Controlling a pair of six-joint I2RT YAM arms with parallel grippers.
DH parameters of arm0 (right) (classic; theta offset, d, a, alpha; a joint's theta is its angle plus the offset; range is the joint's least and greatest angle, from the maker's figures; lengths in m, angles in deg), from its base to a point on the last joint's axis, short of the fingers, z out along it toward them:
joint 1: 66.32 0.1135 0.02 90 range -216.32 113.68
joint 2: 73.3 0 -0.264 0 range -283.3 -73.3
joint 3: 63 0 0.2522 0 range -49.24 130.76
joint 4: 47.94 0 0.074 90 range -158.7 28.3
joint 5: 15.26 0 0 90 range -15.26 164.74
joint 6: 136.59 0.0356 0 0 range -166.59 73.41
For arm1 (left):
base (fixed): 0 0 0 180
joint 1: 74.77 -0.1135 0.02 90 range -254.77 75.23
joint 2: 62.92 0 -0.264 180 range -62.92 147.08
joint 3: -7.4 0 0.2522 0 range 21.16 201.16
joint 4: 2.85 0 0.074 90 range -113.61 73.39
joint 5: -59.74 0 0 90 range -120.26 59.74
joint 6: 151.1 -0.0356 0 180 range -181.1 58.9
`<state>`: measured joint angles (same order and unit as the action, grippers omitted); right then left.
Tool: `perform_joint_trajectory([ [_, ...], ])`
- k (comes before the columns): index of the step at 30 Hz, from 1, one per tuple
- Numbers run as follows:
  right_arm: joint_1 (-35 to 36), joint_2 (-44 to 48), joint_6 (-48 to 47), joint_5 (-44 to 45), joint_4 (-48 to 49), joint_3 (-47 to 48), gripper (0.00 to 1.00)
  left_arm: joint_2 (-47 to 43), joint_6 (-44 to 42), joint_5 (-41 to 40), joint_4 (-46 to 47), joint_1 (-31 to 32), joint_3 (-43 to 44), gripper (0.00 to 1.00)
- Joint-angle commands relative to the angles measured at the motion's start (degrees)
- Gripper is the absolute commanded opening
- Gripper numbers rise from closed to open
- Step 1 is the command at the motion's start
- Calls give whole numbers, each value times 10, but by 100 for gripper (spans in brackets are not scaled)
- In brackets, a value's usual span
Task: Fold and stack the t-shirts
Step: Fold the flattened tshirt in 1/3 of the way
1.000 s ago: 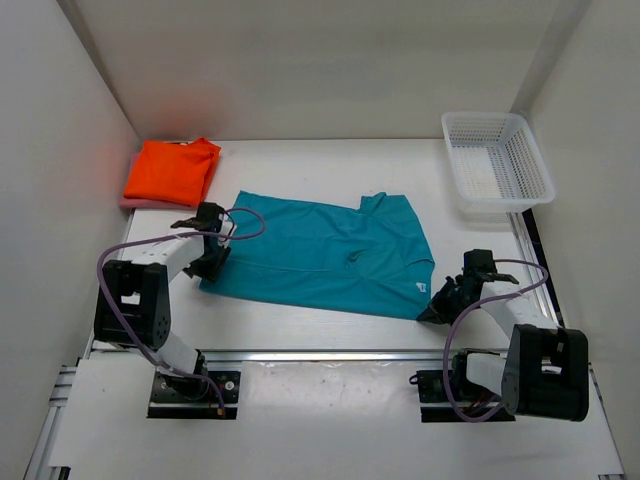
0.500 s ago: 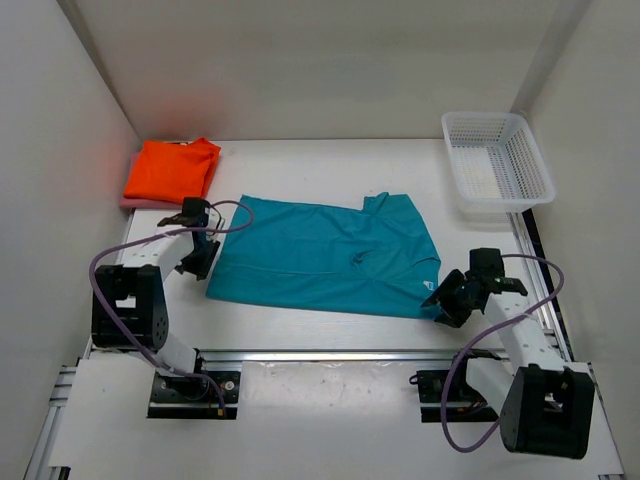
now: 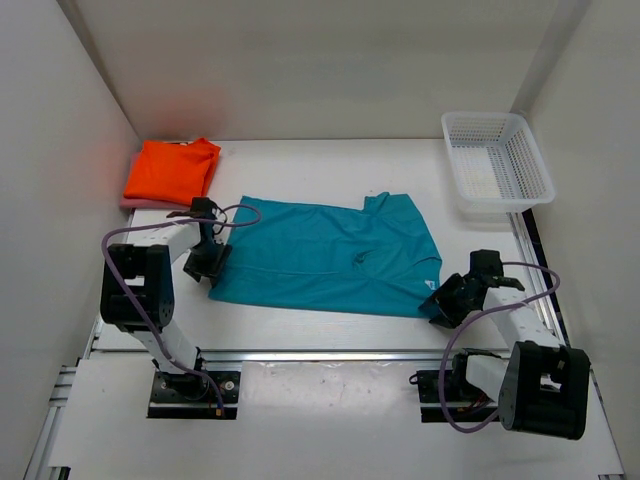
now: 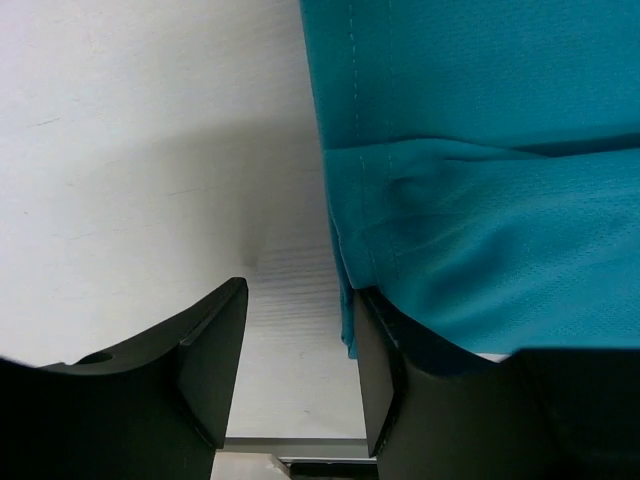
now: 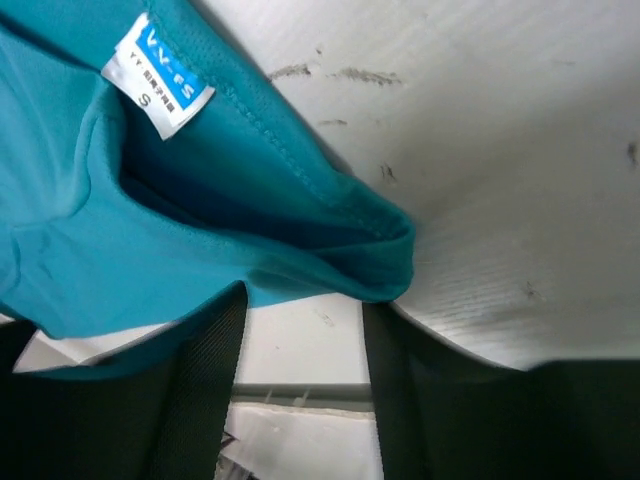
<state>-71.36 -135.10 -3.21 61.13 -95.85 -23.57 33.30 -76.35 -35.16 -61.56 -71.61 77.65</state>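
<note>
Currently shows the teal-blue short-sleeved cloth t-shirt (image 3: 325,255) spread nearly flat on the white bench (image 3: 300,165), small pucker near its centre, white size label (image 5: 158,75) at the near right corner. Puts the left claw (image 4: 295,345) released at the shirt's left edge, the right claw (image 5: 300,330) released too, that labelled corner bunched at its fingertips (image 5: 200,400). Shows a folded bright orange t-shirt (image 3: 172,168) atop a rose-pink t-shirt (image 3: 130,203), far left.

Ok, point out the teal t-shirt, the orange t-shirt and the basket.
teal t-shirt (image 3: 320,255), top view, middle of the cloth
orange t-shirt (image 3: 172,170), top view, centre of its folded face
basket (image 3: 528,160), top view, its right lattice wall
</note>
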Motion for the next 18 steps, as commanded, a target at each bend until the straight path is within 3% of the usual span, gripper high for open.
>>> perform_joint_trajectory([
  [1,-5,-19,-8,25,29,-27,44,3,13,39,18,9,-14,56],
  [3,-11,-15,-13,25,26,-27,29,15,17,41,21,10,-16,48],
  [5,-26,-7,-18,28,16,-27,13,25,16,48,20,11,-10,31],
  [8,-43,10,-29,30,4,-17,6,32,7,70,12,9,-13,8],
  [10,-50,16,-34,22,-6,-9,0,20,6,82,3,8,-12,0],
  [13,-43,21,-36,17,-32,6,0,-12,-10,95,-21,4,-28,0],
  [18,-10,49,-22,17,-111,18,0,-96,-60,28,-66,6,-75,0],
])
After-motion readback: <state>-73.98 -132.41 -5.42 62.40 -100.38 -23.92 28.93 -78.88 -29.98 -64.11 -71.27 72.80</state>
